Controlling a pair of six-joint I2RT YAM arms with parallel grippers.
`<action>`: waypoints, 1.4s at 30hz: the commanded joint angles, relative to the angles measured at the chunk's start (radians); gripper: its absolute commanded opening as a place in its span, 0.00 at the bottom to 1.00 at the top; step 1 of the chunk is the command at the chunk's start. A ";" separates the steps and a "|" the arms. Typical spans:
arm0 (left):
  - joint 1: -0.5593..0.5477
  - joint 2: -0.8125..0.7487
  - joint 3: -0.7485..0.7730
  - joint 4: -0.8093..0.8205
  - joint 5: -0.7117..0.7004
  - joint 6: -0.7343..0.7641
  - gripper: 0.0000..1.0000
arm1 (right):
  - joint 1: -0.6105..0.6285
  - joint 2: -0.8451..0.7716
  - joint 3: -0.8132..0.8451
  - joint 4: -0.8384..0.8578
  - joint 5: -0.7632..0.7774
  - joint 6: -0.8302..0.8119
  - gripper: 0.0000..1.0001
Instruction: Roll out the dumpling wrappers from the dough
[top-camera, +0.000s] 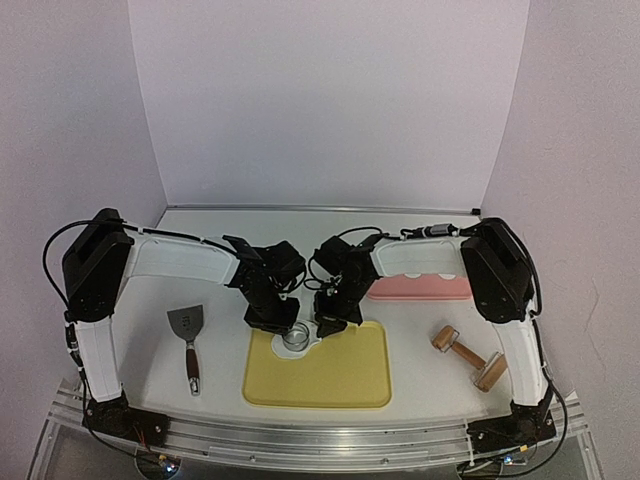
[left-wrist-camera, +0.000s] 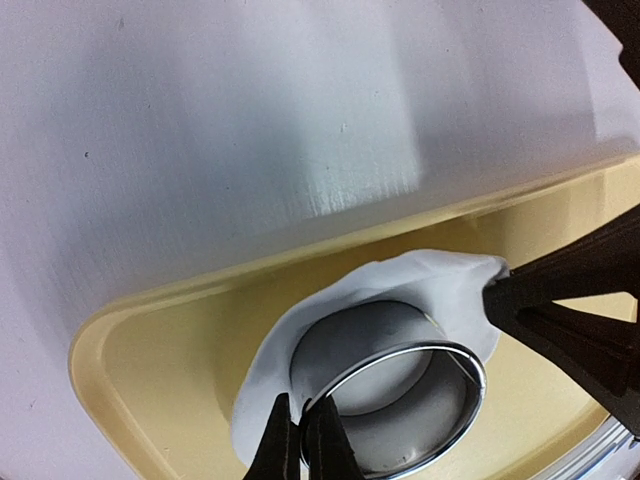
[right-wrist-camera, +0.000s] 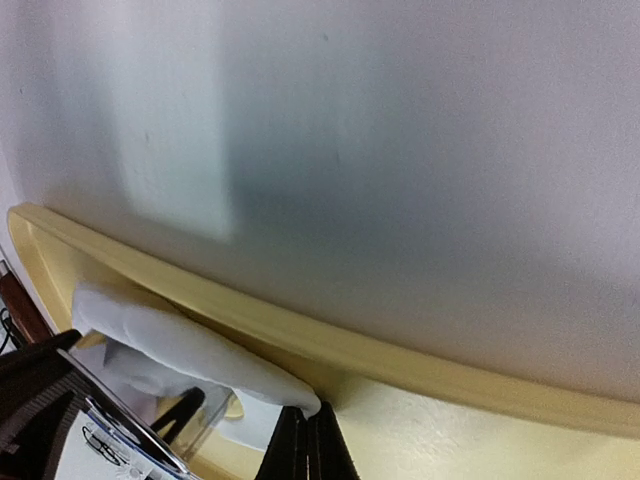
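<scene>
A metal ring cutter (left-wrist-camera: 400, 395) stands in the far left corner of the yellow tray (top-camera: 330, 385). A sheet of irregular white dough (left-wrist-camera: 420, 285) is draped around the cutter's wall. My left gripper (left-wrist-camera: 303, 440) is shut on the cutter's near rim, which sits thin between the fingertips. From the right, my right gripper (right-wrist-camera: 308, 445) is shut on the edge of the dough (right-wrist-camera: 180, 345) and holds that edge off the tray floor. Seen from above, the left gripper (top-camera: 275, 318) and the right gripper (top-camera: 328, 322) flank the ring cutter (top-camera: 296, 337). The dumpling wrappers are in view.
A scraper (top-camera: 188, 340) with a dark handle lies on the table left of the tray. A wooden rolling pin (top-camera: 468, 357) lies to the tray's right. A pink tray (top-camera: 420, 287) sits behind the right arm. The yellow tray's raised lip (right-wrist-camera: 400, 355) runs just beyond both grippers.
</scene>
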 joint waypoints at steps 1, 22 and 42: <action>0.003 0.026 0.015 -0.029 -0.050 -0.004 0.00 | 0.010 -0.096 -0.067 -0.003 -0.052 0.050 0.00; 0.003 0.019 0.025 -0.014 -0.031 0.014 0.01 | 0.010 -0.262 -0.181 0.080 -0.046 0.127 0.00; 0.003 -0.097 0.018 0.015 -0.053 -0.005 0.47 | 0.017 -0.193 -0.114 0.192 -0.109 0.177 0.00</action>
